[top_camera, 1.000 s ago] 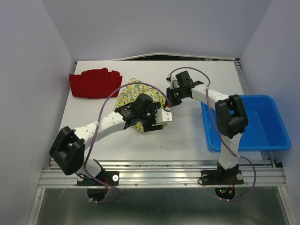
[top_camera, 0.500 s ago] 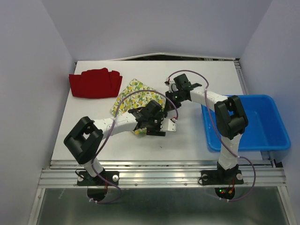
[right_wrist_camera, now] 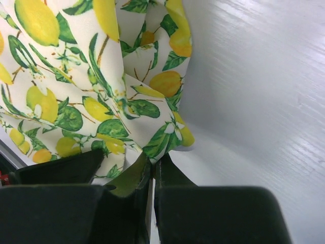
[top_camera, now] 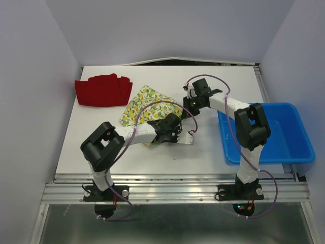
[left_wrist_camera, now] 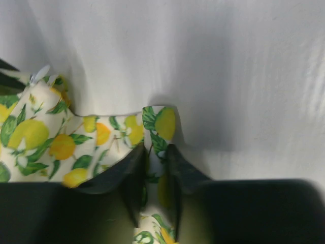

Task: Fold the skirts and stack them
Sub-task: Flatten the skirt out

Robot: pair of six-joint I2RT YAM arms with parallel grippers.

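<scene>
The top camera is looking down from high above and behind my two bases, from far, taking in the whole table [top_camera: 203, 152]. My left wrist camera is sitting very close behind my left claw [left_wrist_camera: 156, 152], facing along the fingers down to the table. My right wrist camera is doing the same behind my right claw [right_wrist_camera: 154, 161]. All three views are sharing the lemon skirt [top_camera: 142, 101] and the white table around it.

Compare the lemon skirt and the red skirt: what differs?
The lemon skirt is white with a lemon-and-leaf print; the red skirt is plain. The lemon skirt is pinched by both the left tool and right tool; the red skirt has no tool on it. The lemon skirt sits mid-table; the red skirt is at the far left. Both lie on the table.
</scene>
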